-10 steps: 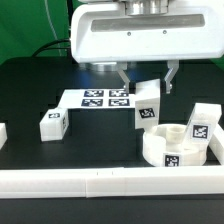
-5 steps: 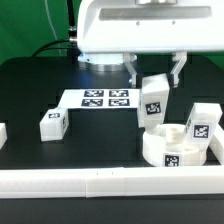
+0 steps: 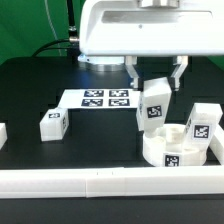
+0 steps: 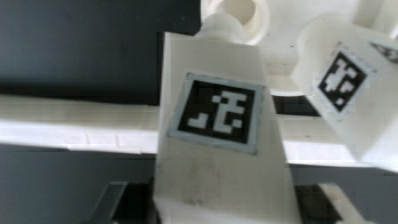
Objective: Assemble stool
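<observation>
the gripper (image 3: pixel 154 80) is clamped on one white leg (image 3: pixel 155 103), a chunky block carrying a black-and-white tag. the leg hangs off the table (image 3: pixel 30 90), tilted a little, with its lower end close over the near-left rim of the seat (image 3: pixel 172 146) as the exterior view shows it. whether it touches the seat cannot be told. in the wrist view the dark fingers (image 4: pixel 118 200) sit tight on both sides of this leg, whose tag faces the camera.

the round seat lies on the black table toward the exterior view's right, a tag on its side wall. a second leg (image 3: pixel 203 120) stands tilted at the seat's far right edge. a third leg (image 3: pixel 52 124) lies alone on the table, well apart to the exterior view's left. the marker board (image 3: pixel 105 99) lies flat behind, between that leg and the gripper. a long white border rail (image 3: pixel 90 182) runs along the front.
</observation>
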`<state>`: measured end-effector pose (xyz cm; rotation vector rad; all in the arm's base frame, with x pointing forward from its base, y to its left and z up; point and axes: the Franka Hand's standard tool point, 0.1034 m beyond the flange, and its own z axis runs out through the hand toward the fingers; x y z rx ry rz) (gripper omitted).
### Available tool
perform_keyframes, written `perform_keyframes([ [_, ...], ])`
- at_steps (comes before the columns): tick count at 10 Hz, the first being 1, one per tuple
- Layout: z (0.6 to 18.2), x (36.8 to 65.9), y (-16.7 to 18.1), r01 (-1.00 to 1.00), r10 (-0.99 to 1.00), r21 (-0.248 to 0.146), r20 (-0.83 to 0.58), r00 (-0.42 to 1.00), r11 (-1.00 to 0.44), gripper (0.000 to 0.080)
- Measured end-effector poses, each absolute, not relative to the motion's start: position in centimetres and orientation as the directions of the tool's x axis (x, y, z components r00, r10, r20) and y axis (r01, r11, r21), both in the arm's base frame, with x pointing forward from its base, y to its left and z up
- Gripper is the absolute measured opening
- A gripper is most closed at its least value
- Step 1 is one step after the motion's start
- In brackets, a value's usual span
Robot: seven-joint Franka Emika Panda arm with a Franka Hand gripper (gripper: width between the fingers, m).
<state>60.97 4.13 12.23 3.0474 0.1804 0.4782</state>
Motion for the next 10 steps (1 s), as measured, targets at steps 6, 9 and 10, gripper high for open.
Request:
perform_keyframes([
  [6, 12.6, 60.8, 5.5, 0.159, 0.179, 0.087, 0.358, 0.916, -0.984, 0.0324],
  [9, 11.6, 59.2, 5.2, 0.184, 0.213, 0.110, 0.399, 0.892, -0.977, 0.0324],
  [10, 11.6, 59.3, 5.1, 0.183, 0.213, 0.113, 0.409, 0.887, -0.977, 0.0324],
])
